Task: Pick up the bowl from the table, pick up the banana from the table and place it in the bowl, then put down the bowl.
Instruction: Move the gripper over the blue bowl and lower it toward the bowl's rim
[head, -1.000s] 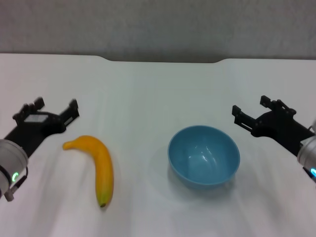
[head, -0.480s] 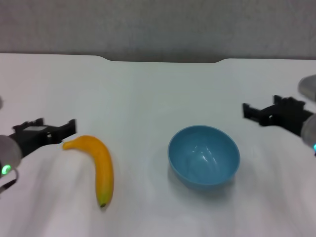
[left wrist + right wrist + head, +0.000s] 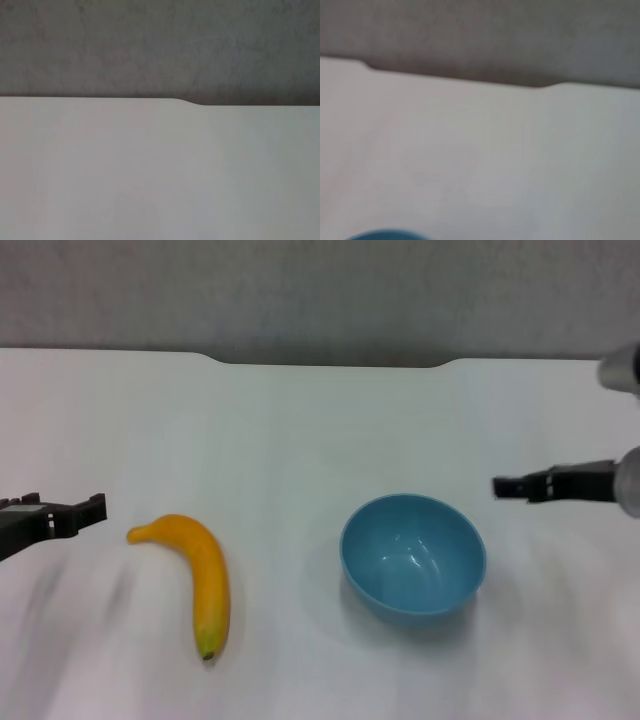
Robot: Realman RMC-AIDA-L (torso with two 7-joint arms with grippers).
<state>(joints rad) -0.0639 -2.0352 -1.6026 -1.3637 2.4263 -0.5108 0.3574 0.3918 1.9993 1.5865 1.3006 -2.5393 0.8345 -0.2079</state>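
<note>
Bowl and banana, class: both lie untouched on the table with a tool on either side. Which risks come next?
1. The bowl is smooth, deep and round; the right tool, level with its rim, might knock it away instead of gripping it.
2. The banana is longer than the bowl is wide, so it may overhang and tip out.
3. The left tool, near the stem, could nudge the banana.

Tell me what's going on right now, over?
Left gripper low beside the curved yellow banana, holding nothing. Right gripper beside the round light-blue bowl, holding nothing. Bowl empty; both on the white table. Nothing between them.
</note>
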